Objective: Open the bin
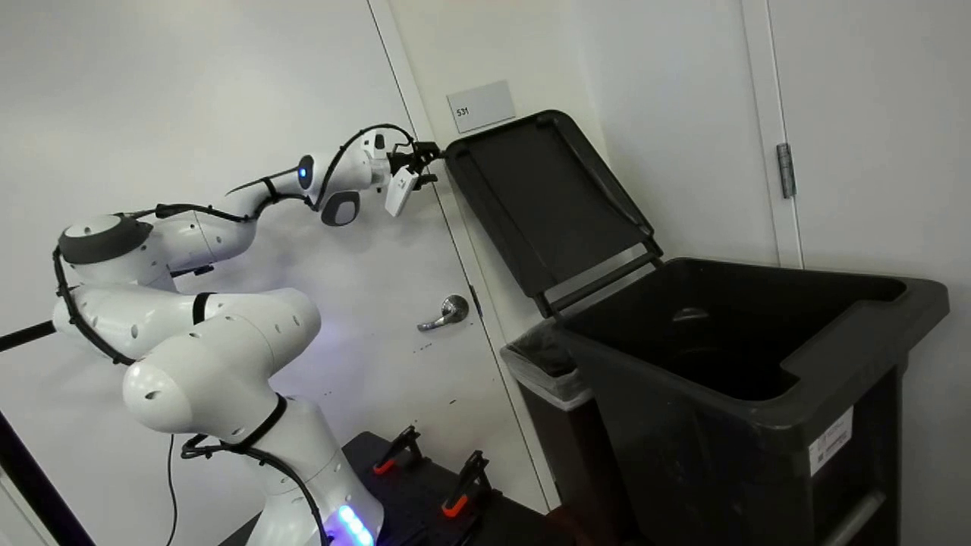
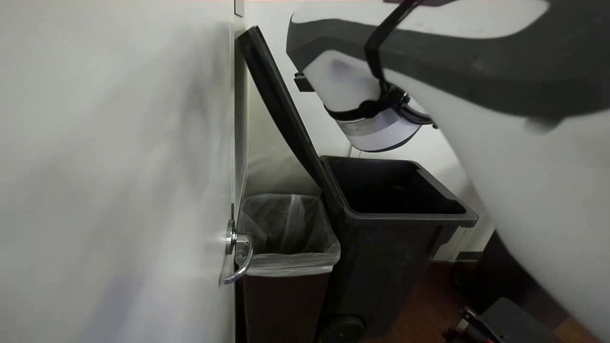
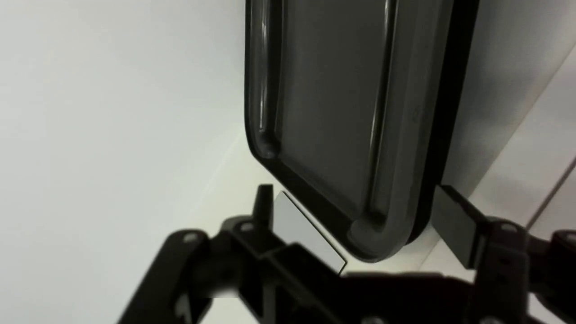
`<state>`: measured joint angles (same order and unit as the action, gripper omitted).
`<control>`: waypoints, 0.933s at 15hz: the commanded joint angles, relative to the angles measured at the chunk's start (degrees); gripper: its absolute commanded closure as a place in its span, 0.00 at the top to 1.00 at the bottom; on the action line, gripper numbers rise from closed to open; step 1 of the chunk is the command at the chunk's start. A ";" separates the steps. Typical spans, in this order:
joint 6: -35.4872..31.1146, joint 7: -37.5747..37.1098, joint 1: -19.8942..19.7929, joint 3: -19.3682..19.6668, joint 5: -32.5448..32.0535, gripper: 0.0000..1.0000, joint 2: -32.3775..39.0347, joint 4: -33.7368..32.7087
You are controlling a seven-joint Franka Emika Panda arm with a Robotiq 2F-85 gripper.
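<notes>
Hand [image 3: 353,198] is gaping; lid [image 1: 542,208] (prob. light, stiff) is inviting gripping by rim [image 1: 459,150], approx. 10 o'clock, ext. view.

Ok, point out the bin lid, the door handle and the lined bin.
Bin lid [image 1: 551,203]: in an exterior view, middle of its inner face.
Door handle [image 1: 446,316]: in an exterior view, where lever meets round base.
Lined bin [image 2: 286,305]: in an exterior view, its outer wall.

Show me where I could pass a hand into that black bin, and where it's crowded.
The mouth of the bin looks roomiest, bordered by the raised lid and the opposite rim. It's crowded at the lid's upper corner, with the tool close by, and beside the bin, where the lined trash can stands by the door.
</notes>
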<state>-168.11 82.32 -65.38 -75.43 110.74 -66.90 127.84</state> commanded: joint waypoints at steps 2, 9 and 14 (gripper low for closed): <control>3.15 -4.88 7.90 5.91 -10.96 1.00 5.09 6.05; 13.83 -8.94 19.66 25.50 -23.82 1.00 12.37 14.12; 13.10 -12.96 33.40 43.37 -32.46 1.00 20.96 17.57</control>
<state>-154.09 72.74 -40.99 -41.31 83.35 -52.29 144.21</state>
